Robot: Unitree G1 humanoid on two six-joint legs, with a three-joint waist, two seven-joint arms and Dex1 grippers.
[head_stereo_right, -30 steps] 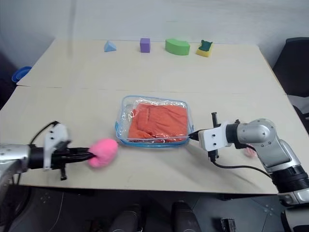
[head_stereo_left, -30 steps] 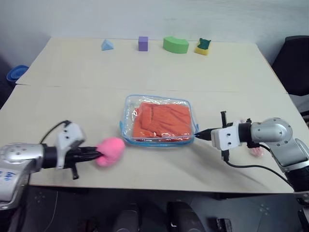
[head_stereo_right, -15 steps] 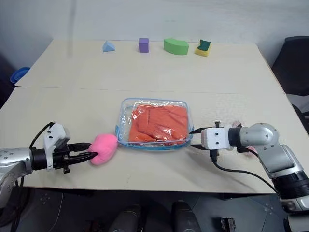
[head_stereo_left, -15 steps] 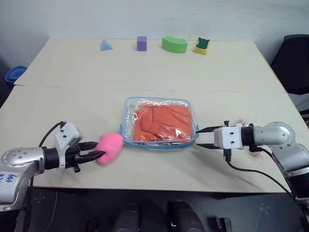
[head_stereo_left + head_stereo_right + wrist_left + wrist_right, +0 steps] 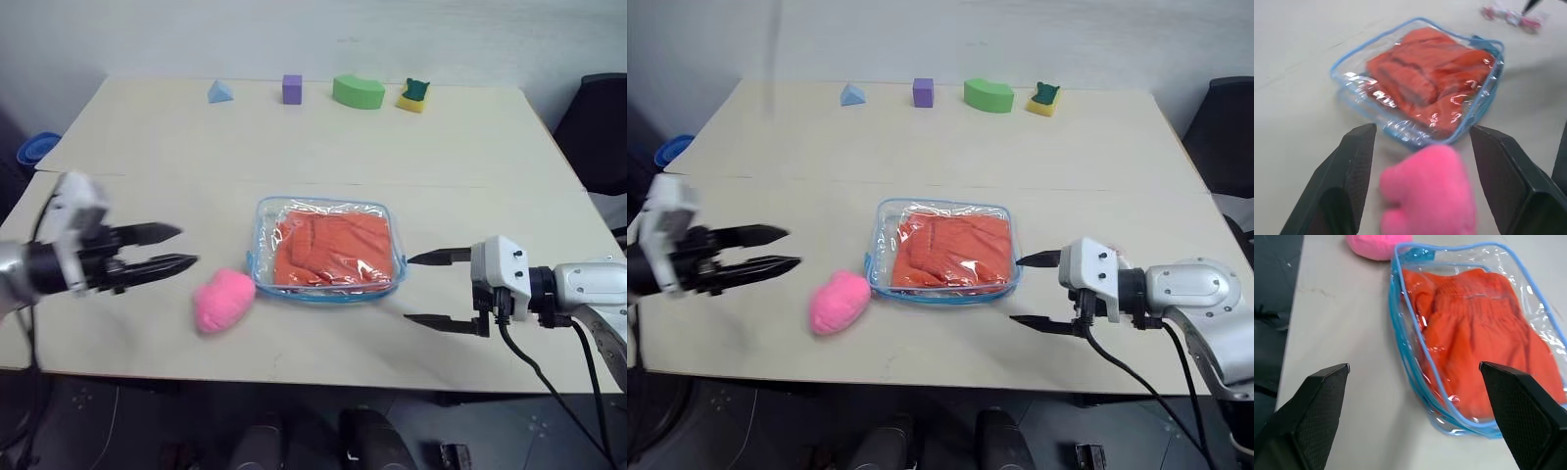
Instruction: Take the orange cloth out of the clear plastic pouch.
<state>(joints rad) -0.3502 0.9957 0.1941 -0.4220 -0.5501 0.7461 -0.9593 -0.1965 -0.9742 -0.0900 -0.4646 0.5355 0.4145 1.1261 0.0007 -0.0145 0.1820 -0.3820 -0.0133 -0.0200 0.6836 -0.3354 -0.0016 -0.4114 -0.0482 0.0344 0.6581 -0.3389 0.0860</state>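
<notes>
Orange cloth [image 5: 331, 248] inside clear plastic pouch [image 5: 265, 218], flat mid-table [image 5: 147, 137]. Pink plush heart [image 5: 224, 300] just beside pouch's left corner. Left gripper [image 5: 171, 249] fingers apart, empty, raised left of heart. Right gripper [image 5: 427, 288] fingers wide apart, near pouch's right edge, not touching.

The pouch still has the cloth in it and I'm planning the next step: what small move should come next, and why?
Probably bring the right gripper in to the near edge of the pouch. It is open, empty and beside the pouch; the orange cloth lies fully inside. The left gripper, open too, hovers apart from the pink plush.
</notes>
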